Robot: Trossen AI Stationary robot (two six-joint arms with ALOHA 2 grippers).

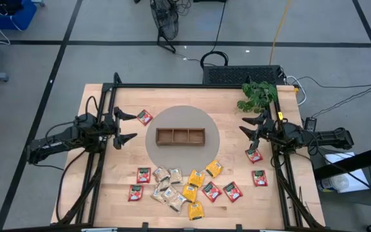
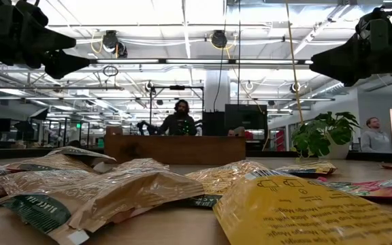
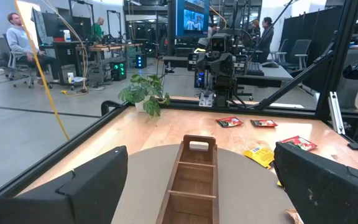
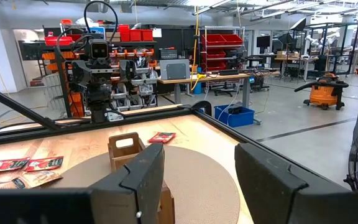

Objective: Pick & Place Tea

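The tea is a set of small flat sachets in red, yellow and beige. Several lie in a loose heap (image 1: 179, 183) near the table's front edge, close up in the low view (image 2: 135, 187). Single red ones lie at the far left (image 1: 145, 116) and at the right (image 1: 254, 154) (image 1: 259, 178). A brown wooden three-compartment tray (image 1: 181, 136) rests on a round mat (image 1: 182, 116) at the table's middle. My left gripper (image 1: 131, 127) hovers open left of the tray. My right gripper (image 1: 245, 125) hovers open to its right. Both point level at the tray (image 3: 191, 180) (image 4: 126, 149).
A potted green plant (image 1: 257, 95) stands at the far right corner, just behind my right gripper. A black frame (image 1: 192, 86) rims the table. Hardly any bare wood lies between the mat and the sachet heap. People show in the room beyond.
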